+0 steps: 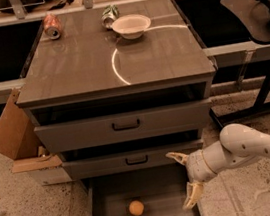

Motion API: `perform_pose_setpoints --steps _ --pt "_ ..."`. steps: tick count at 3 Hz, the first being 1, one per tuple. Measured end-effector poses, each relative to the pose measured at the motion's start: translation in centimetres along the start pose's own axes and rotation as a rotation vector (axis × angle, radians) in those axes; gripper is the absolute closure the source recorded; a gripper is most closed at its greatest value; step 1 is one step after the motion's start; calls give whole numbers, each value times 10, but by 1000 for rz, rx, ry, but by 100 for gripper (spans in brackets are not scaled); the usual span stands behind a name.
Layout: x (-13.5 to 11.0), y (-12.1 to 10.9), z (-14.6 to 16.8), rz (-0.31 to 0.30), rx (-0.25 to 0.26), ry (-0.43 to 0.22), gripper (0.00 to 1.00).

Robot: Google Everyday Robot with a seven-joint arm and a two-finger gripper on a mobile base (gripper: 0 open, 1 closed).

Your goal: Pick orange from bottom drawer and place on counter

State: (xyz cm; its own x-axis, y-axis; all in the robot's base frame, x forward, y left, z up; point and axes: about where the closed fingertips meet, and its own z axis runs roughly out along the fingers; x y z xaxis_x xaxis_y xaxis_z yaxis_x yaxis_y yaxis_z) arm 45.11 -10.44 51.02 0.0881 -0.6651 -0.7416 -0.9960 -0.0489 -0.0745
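One orange (136, 208) in bottom drawer (162, 189); gripper (187, 177), jaws wide, at its 2 o'clock (apart): straddle squarely, close gently.

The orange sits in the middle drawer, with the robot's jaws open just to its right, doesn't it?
Not quite. The camera view shows the orange lying in the bottom drawer, which is pulled open, not in the middle drawer above it. The rest holds: the jaws stand open just to the orange's right, over the drawer's right side.
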Motion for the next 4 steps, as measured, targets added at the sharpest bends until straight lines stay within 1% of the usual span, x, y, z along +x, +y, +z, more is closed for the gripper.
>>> perform_pose_setpoints --steps 1,2,3,4 --pt "0 0 0 0 0 0 0" --pt "8 0 15 8 -21 -8 0" --pt "38 3 76 26 -31 -46 0" --pt "38 3 76 26 -31 -46 0"
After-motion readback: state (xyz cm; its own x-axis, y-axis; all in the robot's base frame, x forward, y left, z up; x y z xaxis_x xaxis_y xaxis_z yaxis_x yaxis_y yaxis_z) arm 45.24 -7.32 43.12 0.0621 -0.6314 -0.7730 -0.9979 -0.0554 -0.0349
